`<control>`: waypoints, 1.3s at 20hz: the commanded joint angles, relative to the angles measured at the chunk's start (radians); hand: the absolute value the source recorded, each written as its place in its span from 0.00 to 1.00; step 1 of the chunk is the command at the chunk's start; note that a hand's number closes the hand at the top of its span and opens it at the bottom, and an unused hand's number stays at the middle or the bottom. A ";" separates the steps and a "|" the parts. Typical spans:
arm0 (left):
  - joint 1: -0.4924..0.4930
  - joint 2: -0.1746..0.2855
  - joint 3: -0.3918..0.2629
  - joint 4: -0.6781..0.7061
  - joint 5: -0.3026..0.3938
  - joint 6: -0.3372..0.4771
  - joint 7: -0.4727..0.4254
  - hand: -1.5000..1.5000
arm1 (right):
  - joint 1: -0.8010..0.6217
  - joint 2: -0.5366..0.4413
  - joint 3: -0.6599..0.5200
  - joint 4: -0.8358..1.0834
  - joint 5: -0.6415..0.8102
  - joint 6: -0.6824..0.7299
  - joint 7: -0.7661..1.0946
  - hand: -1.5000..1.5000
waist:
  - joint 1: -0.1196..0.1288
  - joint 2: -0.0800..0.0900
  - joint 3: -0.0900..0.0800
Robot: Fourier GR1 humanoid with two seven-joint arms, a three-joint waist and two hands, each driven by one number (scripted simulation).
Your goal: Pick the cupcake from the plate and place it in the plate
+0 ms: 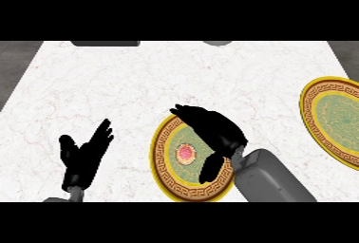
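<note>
A cupcake (186, 153) with pink top sits at the middle of a gold-rimmed green plate (163, 156) near the counter's front. My right hand (214, 128) hovers over that plate, fingers stretched out toward the far left and thumb hanging down just right of the cupcake; it is open and not holding it. A second plate (329, 121) of the same pattern lies at the right edge, partly cut off. My left hand (82, 156) rests open at the lower left, fingers up.
The white marble counter (140, 80) stretches back to dark edges on both sides. Two grey objects (105, 43) show partly at the far edge.
</note>
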 commanded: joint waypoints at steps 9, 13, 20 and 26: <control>-0.046 -0.052 0.036 -0.046 -0.072 -0.004 0.083 0.50 | 0.025 0.098 -0.015 0.082 0.208 0.005 -0.029 0.00 | 0.001 0.000 0.000; -0.010 -0.095 0.040 0.012 -0.105 -0.017 0.000 0.50 | 0.113 0.106 0.013 0.043 0.286 -0.015 -0.023 0.00 | -0.002 0.000 0.000; 0.024 -0.089 0.063 -0.079 -0.117 -0.051 0.090 0.50 | 0.051 0.162 -0.050 0.204 0.341 -0.012 -0.107 0.00 | 0.002 0.000 0.000; 0.010 -0.116 0.090 0.033 -0.139 -0.076 -0.011 0.50 | 0.000 0.162 -0.008 0.402 0.321 -0.117 -0.152 0.00 | 0.007 0.003 0.000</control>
